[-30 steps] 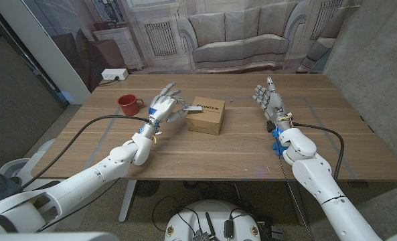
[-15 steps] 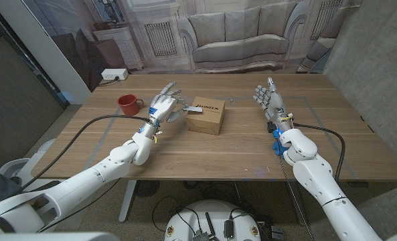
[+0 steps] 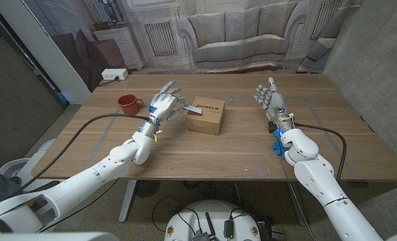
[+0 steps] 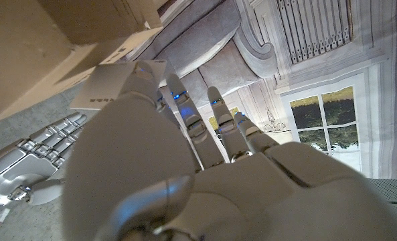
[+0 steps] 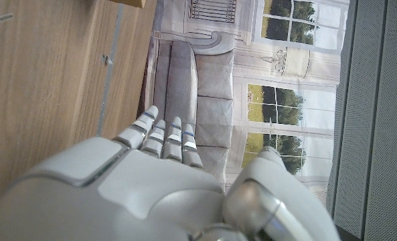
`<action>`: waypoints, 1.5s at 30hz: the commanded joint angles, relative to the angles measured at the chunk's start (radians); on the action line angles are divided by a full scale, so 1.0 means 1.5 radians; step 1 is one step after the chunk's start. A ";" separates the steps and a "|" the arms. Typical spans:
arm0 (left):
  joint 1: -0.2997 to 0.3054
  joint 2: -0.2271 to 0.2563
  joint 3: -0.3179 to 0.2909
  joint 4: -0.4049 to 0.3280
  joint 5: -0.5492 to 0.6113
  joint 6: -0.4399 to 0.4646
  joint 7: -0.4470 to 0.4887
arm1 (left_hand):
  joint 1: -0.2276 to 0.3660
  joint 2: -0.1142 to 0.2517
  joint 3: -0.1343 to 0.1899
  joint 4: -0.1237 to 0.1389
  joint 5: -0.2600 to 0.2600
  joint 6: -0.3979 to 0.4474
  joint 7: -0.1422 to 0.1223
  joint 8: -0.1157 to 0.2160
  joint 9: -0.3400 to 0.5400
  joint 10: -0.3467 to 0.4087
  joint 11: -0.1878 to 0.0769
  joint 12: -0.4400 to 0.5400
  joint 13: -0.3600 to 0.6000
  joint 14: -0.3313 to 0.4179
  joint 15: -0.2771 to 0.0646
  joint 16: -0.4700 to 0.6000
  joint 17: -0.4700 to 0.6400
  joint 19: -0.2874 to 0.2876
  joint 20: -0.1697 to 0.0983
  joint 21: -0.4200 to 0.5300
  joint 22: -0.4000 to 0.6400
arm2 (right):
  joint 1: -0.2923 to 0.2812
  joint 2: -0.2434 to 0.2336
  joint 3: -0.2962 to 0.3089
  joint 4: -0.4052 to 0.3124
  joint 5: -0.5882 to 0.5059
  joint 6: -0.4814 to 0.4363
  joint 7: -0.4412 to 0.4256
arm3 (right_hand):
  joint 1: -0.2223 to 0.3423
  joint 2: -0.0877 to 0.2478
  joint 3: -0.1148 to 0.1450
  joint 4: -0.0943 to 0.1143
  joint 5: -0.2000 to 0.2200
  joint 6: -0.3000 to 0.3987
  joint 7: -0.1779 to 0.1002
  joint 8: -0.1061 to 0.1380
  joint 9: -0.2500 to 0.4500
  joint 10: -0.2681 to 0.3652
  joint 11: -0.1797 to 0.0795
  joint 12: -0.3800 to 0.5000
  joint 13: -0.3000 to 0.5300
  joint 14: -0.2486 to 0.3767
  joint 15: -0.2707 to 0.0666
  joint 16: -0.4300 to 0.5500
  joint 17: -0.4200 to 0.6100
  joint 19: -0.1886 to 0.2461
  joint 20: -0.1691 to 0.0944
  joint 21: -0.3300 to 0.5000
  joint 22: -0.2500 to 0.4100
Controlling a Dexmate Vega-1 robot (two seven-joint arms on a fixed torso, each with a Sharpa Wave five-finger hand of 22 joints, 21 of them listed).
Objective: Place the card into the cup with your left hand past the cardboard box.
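My left hand hovers over the table between the red cup and the cardboard box. It pinches a white card that sticks out toward the box's near-left corner. In the left wrist view the card sits at my fingertips just in front of the box. The cup stands upright to the left of that hand, handle toward it. My right hand stands on the right side of the table, fingers apart and pointing away, holding nothing.
A small blue object lies by my right wrist. A tiny dark item sits behind the box. A white power strip rests on the table's far left corner. Bare wood stretches in front of the box.
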 commanded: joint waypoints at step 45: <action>0.030 0.005 -0.043 -0.064 -0.009 0.039 -0.005 | 0.006 -0.002 0.003 0.001 -0.002 0.014 -0.002 0.000 0.001 0.018 0.001 -0.006 0.004 0.015 -0.103 -0.003 0.002 0.007 -0.028 0.000 0.002 | -0.003 -0.006 0.017 -0.005 0.008 0.003 0.014 | 0.001 0.007 -0.005 -0.001 0.002 0.007 -0.003 0.002 0.003 0.005 -0.001 0.003 0.002 0.008 0.000 0.002 0.002 0.008 -0.002 -0.005 0.002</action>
